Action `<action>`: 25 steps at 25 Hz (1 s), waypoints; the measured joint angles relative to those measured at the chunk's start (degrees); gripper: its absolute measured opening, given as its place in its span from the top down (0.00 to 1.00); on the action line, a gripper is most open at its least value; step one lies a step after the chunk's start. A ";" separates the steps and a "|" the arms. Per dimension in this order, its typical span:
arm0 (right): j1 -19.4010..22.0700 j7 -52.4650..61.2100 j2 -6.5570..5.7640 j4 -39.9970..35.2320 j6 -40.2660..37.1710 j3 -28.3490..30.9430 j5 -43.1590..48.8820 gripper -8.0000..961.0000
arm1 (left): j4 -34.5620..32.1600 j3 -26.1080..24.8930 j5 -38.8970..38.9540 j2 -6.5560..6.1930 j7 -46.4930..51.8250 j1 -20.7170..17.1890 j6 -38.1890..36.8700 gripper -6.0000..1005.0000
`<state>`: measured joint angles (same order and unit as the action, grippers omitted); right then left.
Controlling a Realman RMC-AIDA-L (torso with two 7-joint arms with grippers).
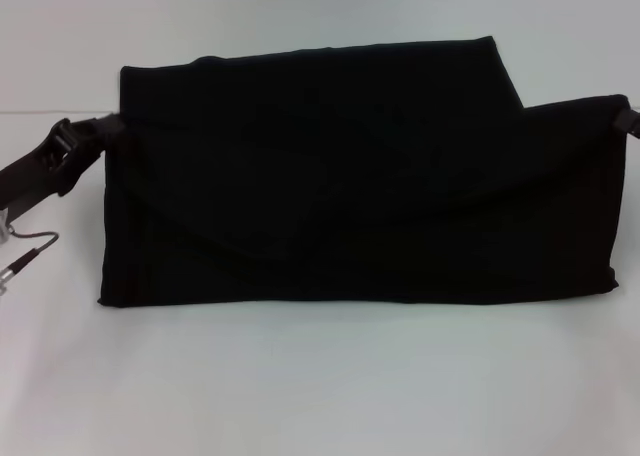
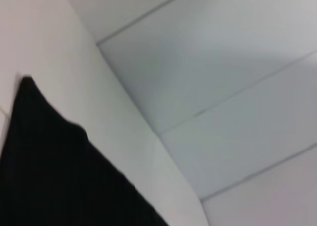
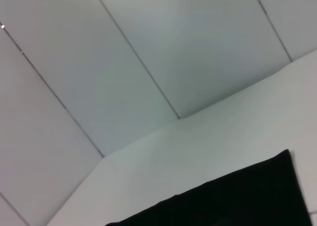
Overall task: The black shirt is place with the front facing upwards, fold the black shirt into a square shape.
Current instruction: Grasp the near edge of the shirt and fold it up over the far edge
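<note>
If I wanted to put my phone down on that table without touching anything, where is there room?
The widest bare stretch of the white table lies in front of the black shirt, along its near edge. No bare strip shows behind it, at the far edge. The sides are crowded: the left gripper sits at the shirt's left edge, the right gripper at its right edge.

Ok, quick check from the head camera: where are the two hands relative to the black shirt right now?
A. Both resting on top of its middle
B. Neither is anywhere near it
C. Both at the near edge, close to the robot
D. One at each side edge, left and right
D: in the head view the left hand sits at the left edge of the black shirt and the right hand at its right edge.
</note>
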<state>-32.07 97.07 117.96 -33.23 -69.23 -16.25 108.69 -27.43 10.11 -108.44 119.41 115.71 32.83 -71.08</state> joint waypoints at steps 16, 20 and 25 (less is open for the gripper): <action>-3.18 -9.52 1.59 7.44 11.52 -0.05 -2.99 0.96 | 3.06 0.39 9.72 3.72 -13.29 2.52 13.48 0.95; -3.57 -10.68 1.60 8.24 13.01 0.11 -2.99 0.96 | 4.31 0.31 10.99 3.80 -15.55 3.55 15.53 0.95; -4.11 -11.65 1.59 9.03 14.20 0.12 -4.62 0.94 | 5.62 0.30 13.34 3.89 -18.83 5.17 18.59 0.95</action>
<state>-36.18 85.42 119.55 -24.20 -55.02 -16.14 104.07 -21.81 10.41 -95.10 123.30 96.88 38.00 -52.49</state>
